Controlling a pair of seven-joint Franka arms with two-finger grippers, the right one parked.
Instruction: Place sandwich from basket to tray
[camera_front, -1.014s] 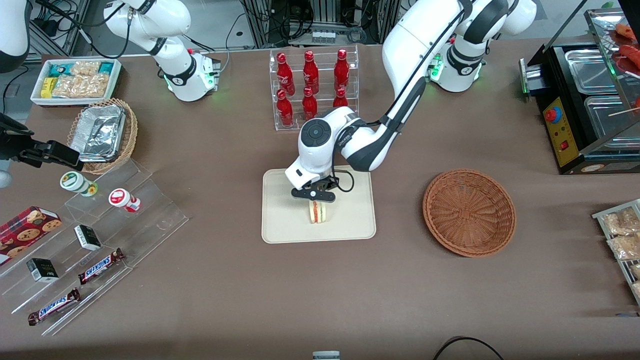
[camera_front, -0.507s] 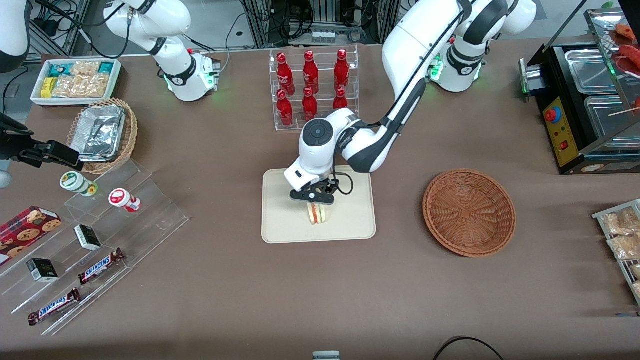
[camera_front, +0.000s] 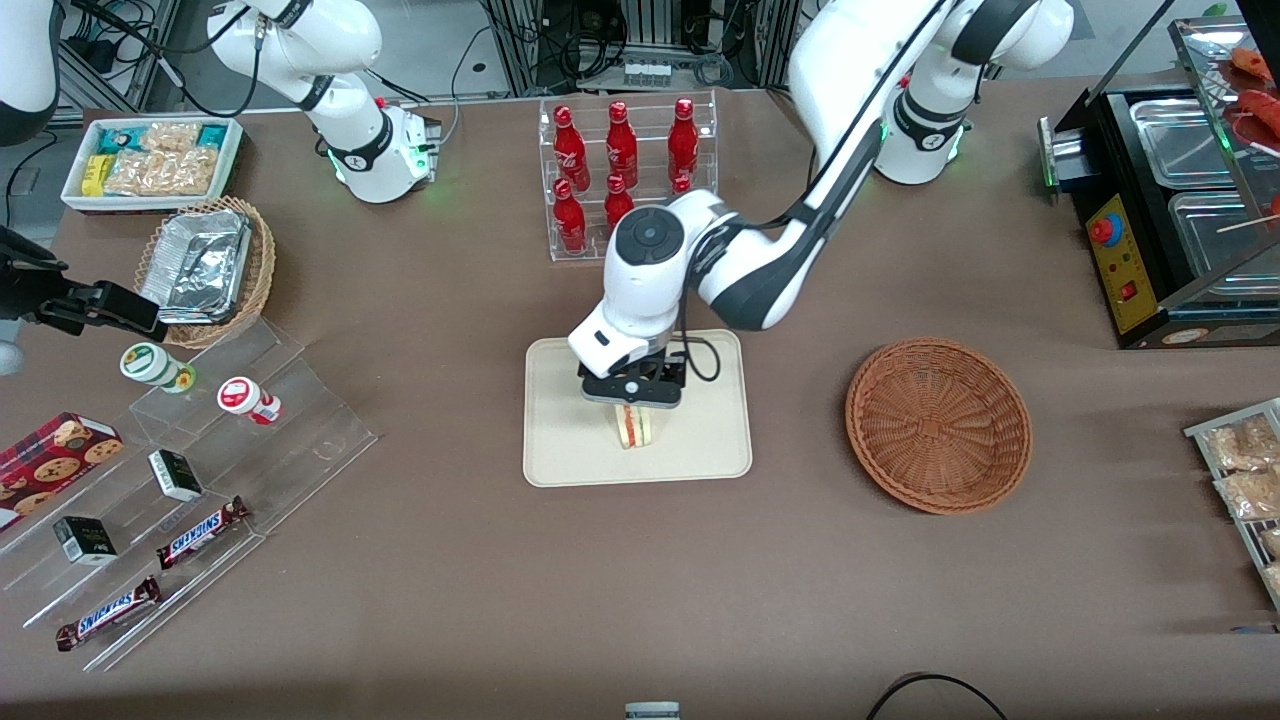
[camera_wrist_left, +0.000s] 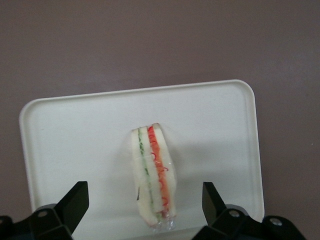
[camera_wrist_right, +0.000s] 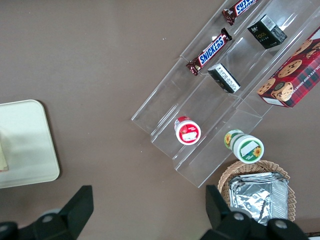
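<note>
The sandwich (camera_front: 633, 427) stands on its edge on the cream tray (camera_front: 560, 440), pale bread with red and green filling showing. My left gripper (camera_front: 632, 392) hangs just above it, open, touching nothing. In the left wrist view the sandwich (camera_wrist_left: 152, 175) sits on the tray (camera_wrist_left: 75, 130) between the two black fingers (camera_wrist_left: 75, 202), with wide gaps on both sides. The reddish-brown basket (camera_front: 938, 425) lies empty toward the working arm's end of the table. The right wrist view catches the tray's corner (camera_wrist_right: 25, 145).
A clear rack of red bottles (camera_front: 622, 175) stands farther from the front camera than the tray. Toward the parked arm's end are a stepped acrylic display (camera_front: 200, 470) with snacks, a tan wicker basket of foil containers (camera_front: 205, 270) and a white snack bin (camera_front: 155, 160).
The gripper has let go of the sandwich and risen a little above it. The sandwich stays standing on the tray.
</note>
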